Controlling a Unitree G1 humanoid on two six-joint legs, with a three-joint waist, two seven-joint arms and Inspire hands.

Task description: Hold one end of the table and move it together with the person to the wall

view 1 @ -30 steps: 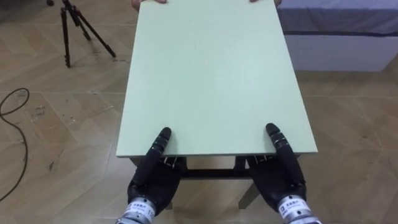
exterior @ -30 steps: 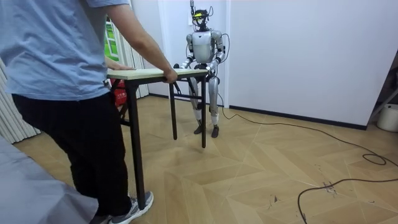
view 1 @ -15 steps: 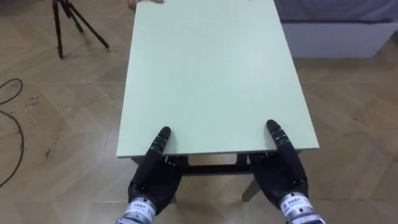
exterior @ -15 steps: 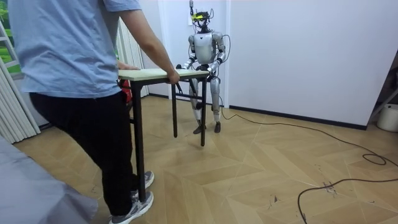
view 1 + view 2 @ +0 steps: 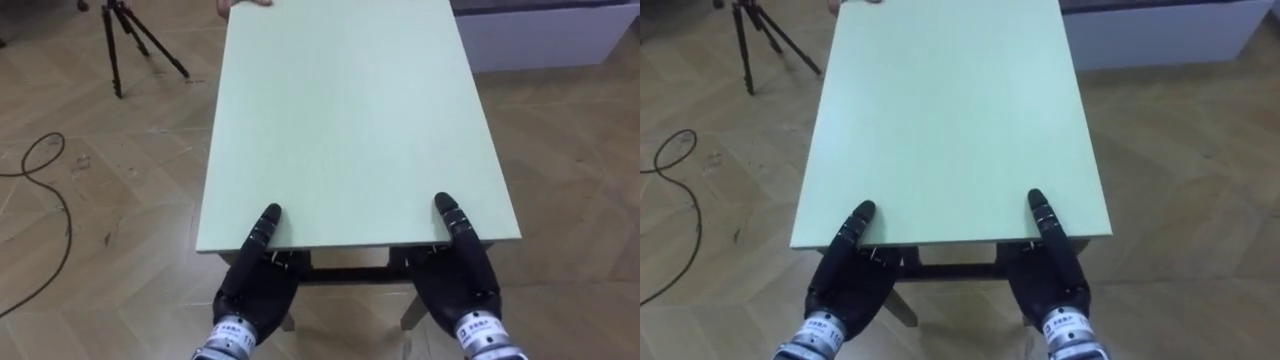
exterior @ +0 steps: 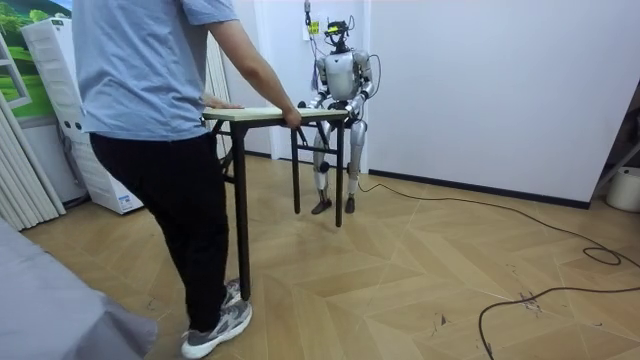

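Honestly, the trick here is matching the person holding the far end. The table spans between them and the robot. The left hand and right hand are tucked under the near edge, a thumb on top of each. I can't tell if they're clamped or just cradling it. I'd hold the top level, both sides at equal height, and step at the person's pace so the edge doesn't slide off.

person holds table at near end | robot at far end | white wall behind
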